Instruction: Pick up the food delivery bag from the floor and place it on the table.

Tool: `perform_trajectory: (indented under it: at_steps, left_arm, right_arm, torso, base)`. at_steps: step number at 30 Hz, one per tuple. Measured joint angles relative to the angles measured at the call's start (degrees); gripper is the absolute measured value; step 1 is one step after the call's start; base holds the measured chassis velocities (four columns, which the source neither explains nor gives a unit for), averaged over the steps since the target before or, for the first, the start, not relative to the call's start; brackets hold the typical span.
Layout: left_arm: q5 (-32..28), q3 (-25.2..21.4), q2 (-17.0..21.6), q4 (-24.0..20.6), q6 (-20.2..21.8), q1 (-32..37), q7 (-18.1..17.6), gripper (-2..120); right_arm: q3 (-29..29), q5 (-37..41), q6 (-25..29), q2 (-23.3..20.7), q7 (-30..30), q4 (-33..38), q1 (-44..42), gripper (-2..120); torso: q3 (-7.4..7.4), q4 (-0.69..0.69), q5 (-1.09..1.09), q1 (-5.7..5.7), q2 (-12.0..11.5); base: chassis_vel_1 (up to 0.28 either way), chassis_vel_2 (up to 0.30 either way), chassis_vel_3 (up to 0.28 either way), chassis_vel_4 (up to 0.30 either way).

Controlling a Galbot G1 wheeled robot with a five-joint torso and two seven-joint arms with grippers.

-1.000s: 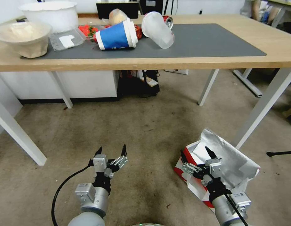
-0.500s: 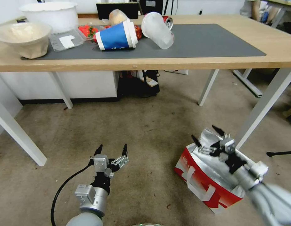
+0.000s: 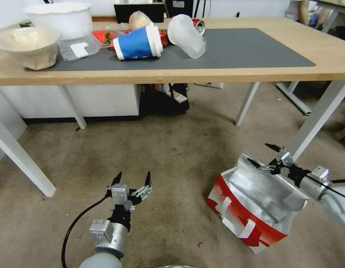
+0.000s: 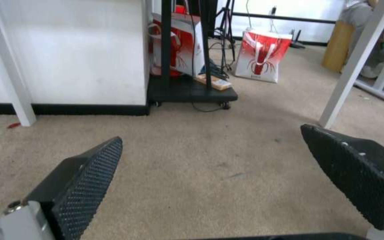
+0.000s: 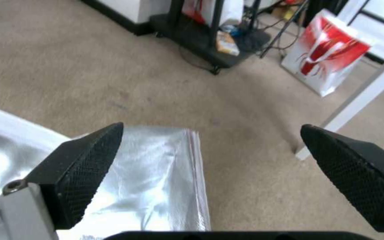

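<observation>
Food delivery bag [image 3: 254, 208] sits on the floor [image 3: 172, 149], mouth open and foil lining showing, just beside the near-right leg of the bench [image 3: 329, 52]. Nothing of the task looks done to me yet: the bag is on the carpet and not gripped.

My right end effector [image 3: 267, 154] hangs at the bag's far upper rim, where a foil flap stands up. Its fingers are spread wide; in the right wrist view one fingertip [image 5: 85, 166] lies over the foil flap [image 5: 156, 180] and the other is out over bare carpet, so the flap is not between them. I can't tell whether that fingertip touches the foil.

My left end effector [image 3: 131, 180] is parked low over the floor well apart from the bag, fingers spread, holding nothing.

As I judge it, what's left is the whole job: getting a hold on the rim or a white handle [image 3: 236, 219], lifting, and carrying it to the benchtop. The dark mat's [image 3: 254, 48] right part is free of the cups and bowls crowding the left.
</observation>
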Motion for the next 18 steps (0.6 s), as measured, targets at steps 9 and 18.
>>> perform_trajectory:
  at_steps: [9, 18]
  left_arm:
    - [0.14, -0.03, -0.22, 0.62, 0.34, -0.03, -0.32, 100]
    - [0.52, -0.03, -0.67, 1.14, 0.29, 0.13, -0.36, 100]
  right_arm:
    - [-9.05, -3.15, -1.33, -0.16, -4.72, -8.22, 10.10, 100]
    - [-13.72, -6.93, -2.08, 2.09, -5.71, -13.41, 14.10, 100]
  torso:
    - [0.00, 0.02, 0.00, 0.00, 0.02]
    - [0.00, 0.01, 0.00, 0.00, 0.03]
  base:
    - [0.000, 0.000, 0.000, 0.000]
    - [0.000, 0.000, 0.000, 0.000]
